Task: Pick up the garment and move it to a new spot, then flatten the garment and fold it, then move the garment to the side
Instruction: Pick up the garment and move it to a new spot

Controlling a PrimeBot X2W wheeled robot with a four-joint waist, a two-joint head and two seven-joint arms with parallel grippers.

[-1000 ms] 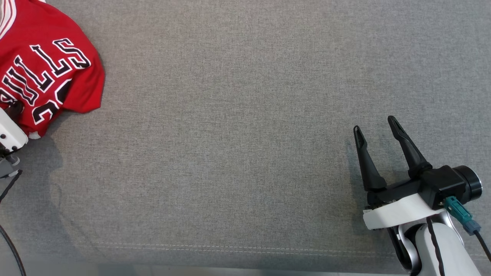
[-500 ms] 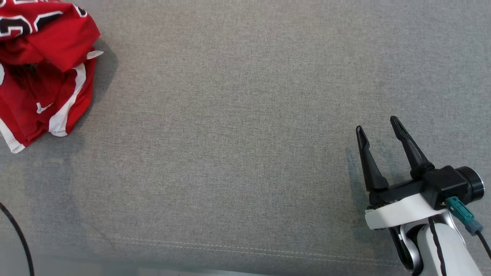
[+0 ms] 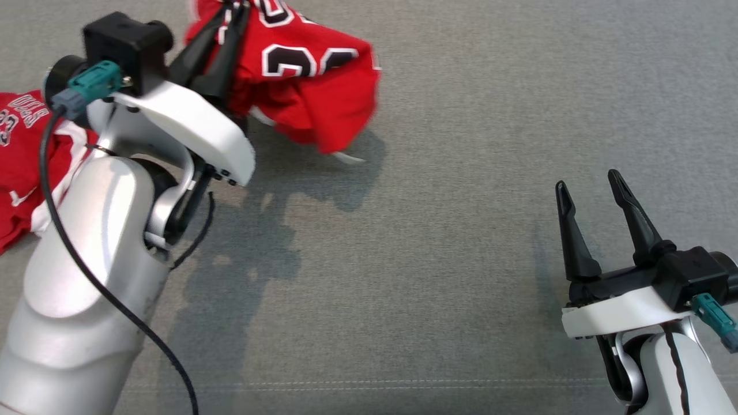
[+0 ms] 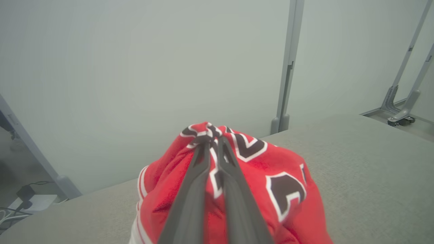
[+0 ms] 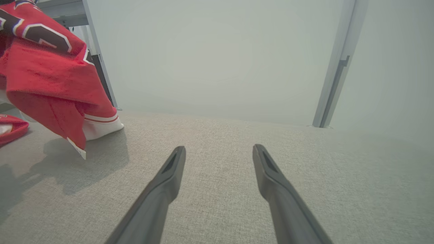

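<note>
Red cloth of a basketball jersey (image 3: 311, 86), marked with black numerals edged in white, is clamped between the fingers of the left tool (image 4: 212, 138). The fingers are pressed together with only a fold of fabric between them. The gripped part is held clear of the grey fabric-covered bench (image 3: 461, 259) at the upper left of the head view. It is bunched and drooping, and a shadow (image 3: 340, 184) is cast on the bench beneath it. In the right wrist view a white hem is seen at the lowest hanging edge, close to the bench; whether it touches cannot be told. More of the red, white-trimmed cloth is seen lying on the bench at the far left, behind the left forearm (image 3: 98, 271), along which a black cable (image 3: 57, 190) is run. The right tool (image 3: 586, 180) is held well apart from the jersey at the lower right, its fingers spread wide over bare bench.
</note>
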